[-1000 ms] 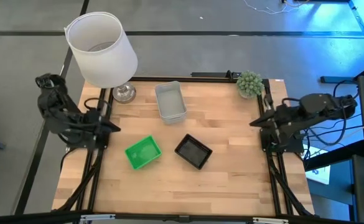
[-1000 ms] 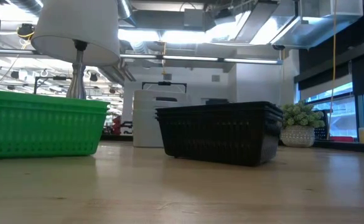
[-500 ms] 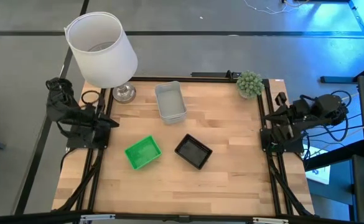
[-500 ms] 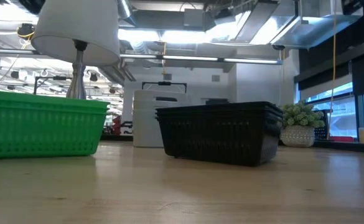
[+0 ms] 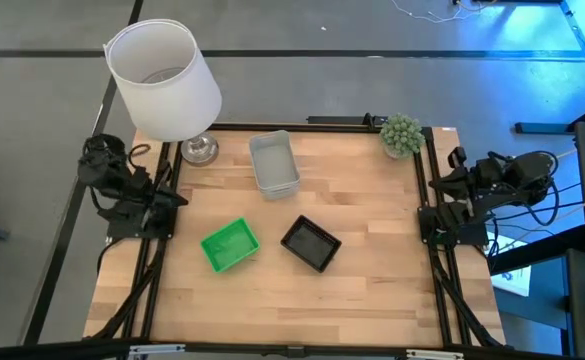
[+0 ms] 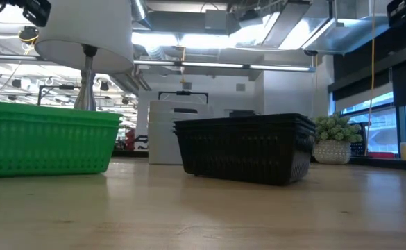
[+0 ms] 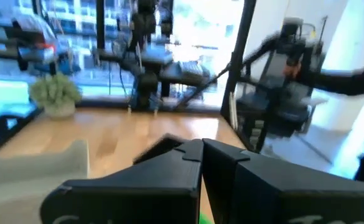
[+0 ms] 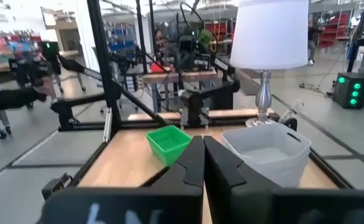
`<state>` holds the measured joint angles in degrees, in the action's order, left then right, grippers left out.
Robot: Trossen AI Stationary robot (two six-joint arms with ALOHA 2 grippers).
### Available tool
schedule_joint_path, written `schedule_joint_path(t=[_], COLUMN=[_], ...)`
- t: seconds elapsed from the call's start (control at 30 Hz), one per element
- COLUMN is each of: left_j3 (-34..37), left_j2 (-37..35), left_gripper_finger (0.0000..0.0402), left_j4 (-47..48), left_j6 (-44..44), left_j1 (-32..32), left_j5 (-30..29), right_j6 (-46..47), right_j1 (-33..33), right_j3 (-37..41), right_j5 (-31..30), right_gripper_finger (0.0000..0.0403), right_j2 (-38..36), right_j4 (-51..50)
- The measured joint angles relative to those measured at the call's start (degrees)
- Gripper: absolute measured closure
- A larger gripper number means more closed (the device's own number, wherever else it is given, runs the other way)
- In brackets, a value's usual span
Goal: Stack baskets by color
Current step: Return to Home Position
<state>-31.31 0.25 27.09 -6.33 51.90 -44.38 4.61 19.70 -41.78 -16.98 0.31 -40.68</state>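
Note:
Three basket colours rest by their bottoms on the wooden table: bright green near the left, black mesh at the middle, translucent grey-white toward the far edge. In the low view the black one shows nested rims, and the green one stands to its left. My left gripper is shut at the table's left edge, pointing level, with nothing in it. My right gripper is shut at the right edge, also with nothing in it.
A white-shaded lamp stands at the far left corner. A small green ball-shaped plant sits at the far right corner. Black frame rails run along the table's left and right edges. Bare wood lies between the baskets and the near edge.
Both arms have folded back and sunk toward their own bases. The left gripper has drawn toward the table's left edge and the right gripper toward the right edge, both staying shut. The baskets have stayed where they were.

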Motion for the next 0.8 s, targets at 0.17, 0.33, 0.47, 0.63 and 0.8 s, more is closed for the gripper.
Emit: schedule_joint_path(t=[0.17,0.33,0.47,0.63,0.8], left_j3=[3.73,9.96,15.19,21.45,27.48], left_j2=[0.06,-0.03,-0.03,-0.05,-0.05], left_gripper_finger=[0.0402,0.0401,0.0401,0.0401,0.0401], left_j4=[-9.59,-20.63,-26.06,-33.57,-40.03], left_j6=[6.42,12.82,12.50,12.60,12.30], left_j1=[-0.03,-0.03,-0.03,-0.03,-0.03], left_j5=[1.44,3.84,3.60,3.82,3.19], right_j6=[-0.49,-1.93,-1.80,-1.71,-1.54], right_j1=[0.00,0.00,0.00,0.00,-0.02], right_j3=[4.31,12.57,19.58,26.93,33.32], right_j5=[0.00,0.58,1.58,2.10,2.10], right_gripper_finger=[0.0403,0.0403,0.0403,0.0403,0.0403], right_j2=[0.00,0.03,0.00,0.00,0.00], right_j4=[6.21,14.26,21.05,29.82,37.07])
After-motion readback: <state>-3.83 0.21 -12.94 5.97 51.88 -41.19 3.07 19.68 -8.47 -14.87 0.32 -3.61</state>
